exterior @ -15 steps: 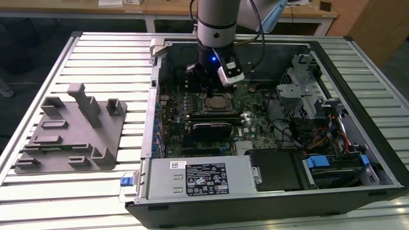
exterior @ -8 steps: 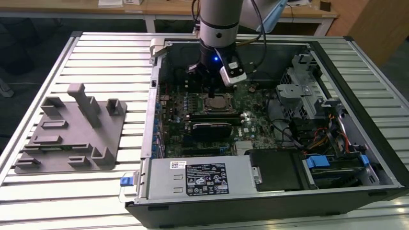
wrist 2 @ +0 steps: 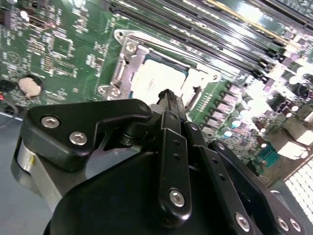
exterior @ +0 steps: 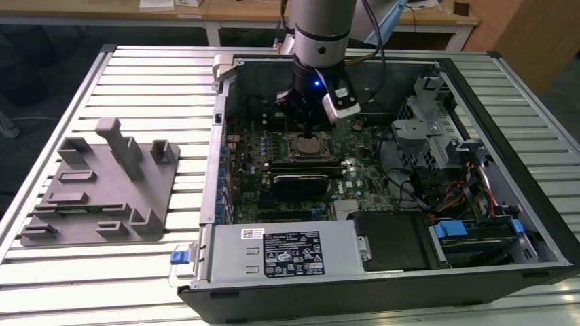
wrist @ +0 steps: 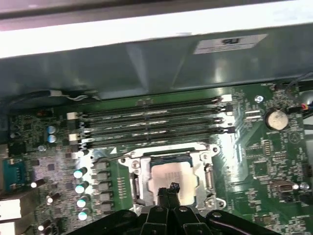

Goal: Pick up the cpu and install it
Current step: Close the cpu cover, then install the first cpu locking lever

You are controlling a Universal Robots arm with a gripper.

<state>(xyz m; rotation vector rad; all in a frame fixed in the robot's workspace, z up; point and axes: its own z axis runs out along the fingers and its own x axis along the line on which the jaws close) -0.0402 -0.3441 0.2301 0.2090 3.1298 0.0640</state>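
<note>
The cpu (exterior: 311,145), a shiny silver square, lies flat inside the metal-framed socket (wrist: 135,167) on the green motherboard (exterior: 358,146). It shows in both wrist views, cpu (wrist 2: 155,81) and cpu (wrist: 168,175). My gripper (exterior: 309,128) hangs just over it, and its black fingers are pressed together with nothing between them. The gripper (wrist: 170,189) tip points at the chip, and the gripper (wrist 2: 166,96) covers part of the chip.
The open computer case (exterior: 222,88) lies on a slatted metal table. A grey plastic tray (exterior: 100,183) with upright posts sits at the exterior view's left. Memory slots (wrist: 151,122), a power supply (exterior: 281,251), drive cage (exterior: 435,129) and cables (exterior: 408,183) surround the socket.
</note>
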